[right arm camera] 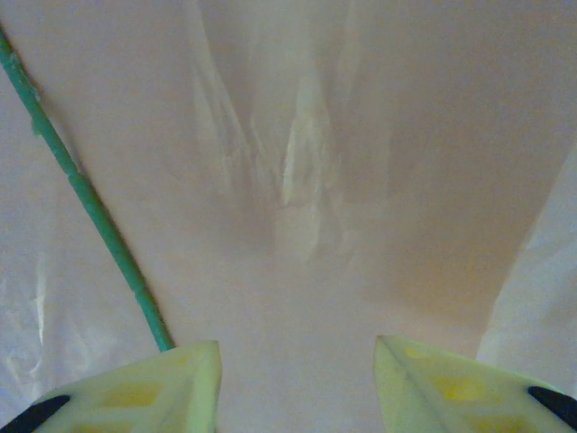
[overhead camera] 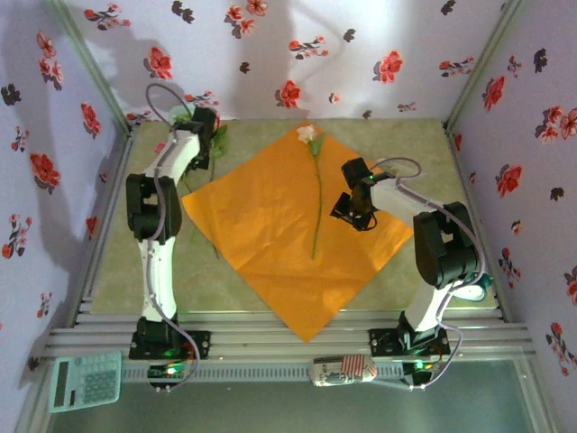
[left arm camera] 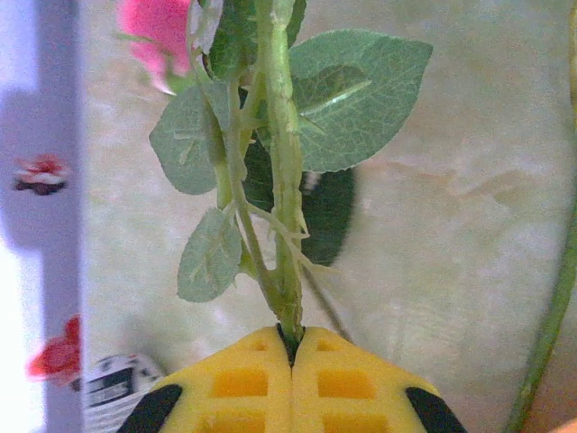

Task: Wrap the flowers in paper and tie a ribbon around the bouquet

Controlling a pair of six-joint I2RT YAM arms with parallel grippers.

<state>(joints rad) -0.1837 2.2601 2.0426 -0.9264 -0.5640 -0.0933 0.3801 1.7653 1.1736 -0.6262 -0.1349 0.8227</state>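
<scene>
The left claw [left arm camera: 290,338] was pressed together on 1 leafy stem [left arm camera: 287,180], a pink bloom [left arm camera: 158,32] beyond its tips; the right claw [right arm camera: 297,361] hung spread over the paper [right arm camera: 361,180]. A 2nd flower [right arm camera: 90,203] lay on the paper just left of that claw.

No readable text, calculator [overhead camera: 84,381] keys too small — label [left arm camera: 115,386] blurred

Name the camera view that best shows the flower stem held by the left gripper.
Left wrist: the leafy stem runs up the frame, pinched where the left gripper has its jaws shut. Top external gives just leaves beside the arm at the back left. Right wrist shows a different stem, lying on the paper.
</scene>
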